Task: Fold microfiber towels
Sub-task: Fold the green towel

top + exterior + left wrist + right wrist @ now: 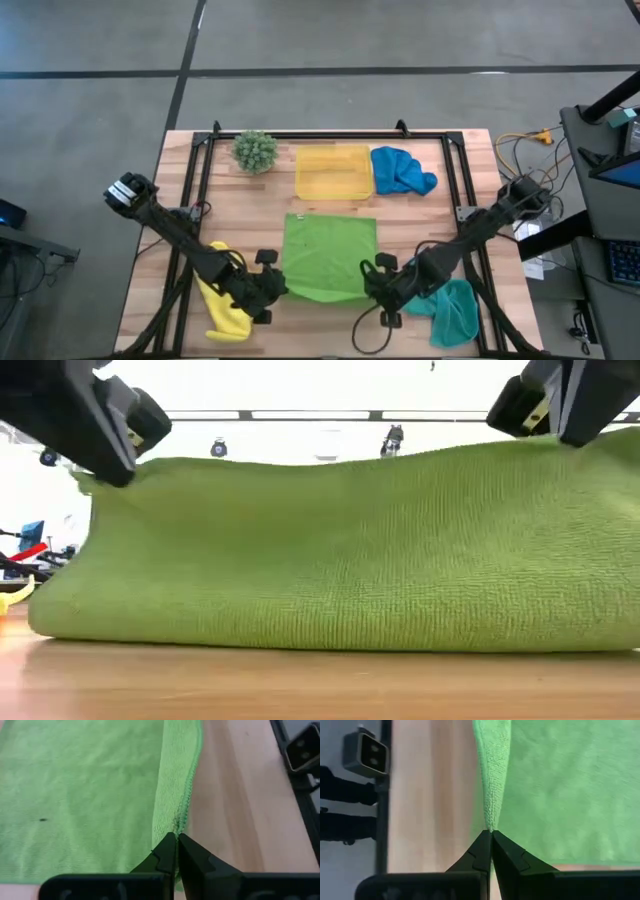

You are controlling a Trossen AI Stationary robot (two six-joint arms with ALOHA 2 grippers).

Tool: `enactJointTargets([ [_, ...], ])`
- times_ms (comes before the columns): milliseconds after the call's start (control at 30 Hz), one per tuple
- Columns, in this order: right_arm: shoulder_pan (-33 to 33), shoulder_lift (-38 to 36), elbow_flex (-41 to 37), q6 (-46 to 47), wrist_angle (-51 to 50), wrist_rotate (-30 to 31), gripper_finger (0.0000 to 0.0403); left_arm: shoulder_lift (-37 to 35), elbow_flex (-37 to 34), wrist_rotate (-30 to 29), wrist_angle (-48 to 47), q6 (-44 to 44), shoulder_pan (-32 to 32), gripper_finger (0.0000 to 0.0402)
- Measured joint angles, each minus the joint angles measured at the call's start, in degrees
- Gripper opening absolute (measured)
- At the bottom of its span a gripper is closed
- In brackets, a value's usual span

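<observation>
High view: the lime green towel [330, 255] was seen spread on the middle of the tabletop [450, 195], with its near edge lifted. This edge was pinched at its two near corners. The left gripper [272, 283] was closed on the left corner and the right gripper [376, 280] was closed on the right corner; in both wrist views the hem was caught between shut fingertips. The cloth was probably held so in order to carry the near edge over to the far edge, so that one even fold could be made.

Around it, the yellow towel [222, 298] lay crumpled under the left arm, and the teal towel [455, 312] lay bunched under the right arm. The bright blue towel [402, 171] was at the far side, just beside the yellow tray [333, 172]. A small spiky plant [255, 151] stood near the tray. Nothing was lying on the green cloth, so the fold seemed not to be blocked.
</observation>
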Motion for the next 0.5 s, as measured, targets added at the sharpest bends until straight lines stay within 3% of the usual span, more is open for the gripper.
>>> enactJointTargets([
  [300,-4.0,-3.4,-6.1,-2.3,4.7,-1.1,0.0008,-0.4,0.0,-0.2,-0.7,2.5,3.5,0.0],
  [500,-7.0,-3.4,-7.9,-5.5,6.5,-3.4,0.0008,-2.6,-0.1,-1.8,-6.0,2.6,5.3,0.0],
])
